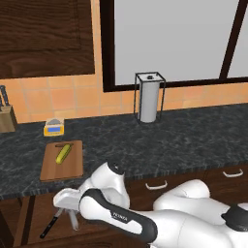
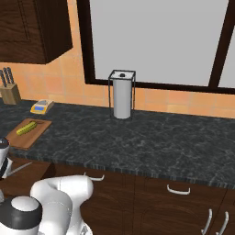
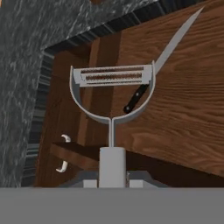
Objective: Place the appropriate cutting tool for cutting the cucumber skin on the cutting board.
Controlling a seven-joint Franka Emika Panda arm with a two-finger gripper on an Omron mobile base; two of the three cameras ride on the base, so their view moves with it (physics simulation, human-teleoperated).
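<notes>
So the peeler (image 3: pixel 112 94) is getting gripped by its slim handle, gripper (image 3: pixel 112 175) jaws clamped tight on it, forked head pointing away from the hand. It's hanging in front of the dark wood cabinets, below the counter (image 1: pixel 145 140) edge, near side. A black-handled knife (image 3: pixel 166 57) is showing just behind it. Up on the counter to the far left, the cutting board (image 1: pixel 53 169) is sitting with the cucumber (image 1: pixel 62 153) lying on it. A paper towel holder (image 1: pixel 149 97) is standing further right by the wall.

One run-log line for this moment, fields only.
gripper: shut on peeler | position: below counter edge, over open drawer | knife: in drawer | cucumber: on cutting board | peeler placed: not yet
</notes>
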